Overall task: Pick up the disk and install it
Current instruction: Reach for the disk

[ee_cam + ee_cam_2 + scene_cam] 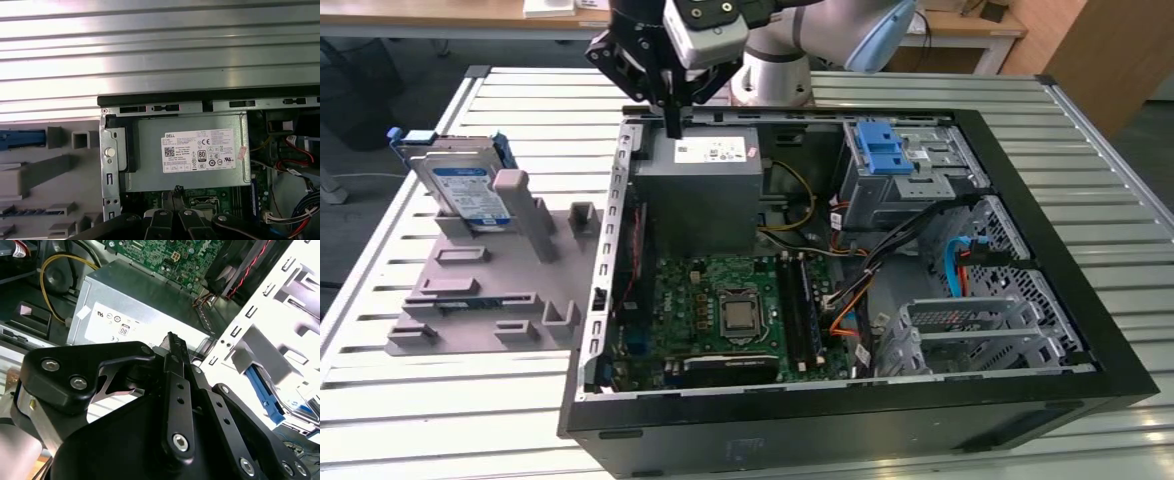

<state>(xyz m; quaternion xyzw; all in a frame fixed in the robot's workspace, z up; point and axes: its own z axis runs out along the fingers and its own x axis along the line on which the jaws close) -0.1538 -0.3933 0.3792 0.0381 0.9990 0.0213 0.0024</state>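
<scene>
The disk (464, 190), silver with a blue-and-white label and a blue frame, stands on edge in the grey holder (480, 300) at the exterior view's left, outside the computer case. My gripper (674, 125) hangs over the case's far left corner, just above the grey power supply (700, 195), well to the right of the disk. Its dark fingers are shut with nothing between them, and they meet in one thin tip in both wrist views (172, 342) (176, 190).
The open black computer case (854, 425) lies on a slatted metal table (400, 400). Inside are a green motherboard (734, 310), cables, and a metal drive cage with a blue ribbed latch (887, 150) at the far right. The holder has several upright grey pegs.
</scene>
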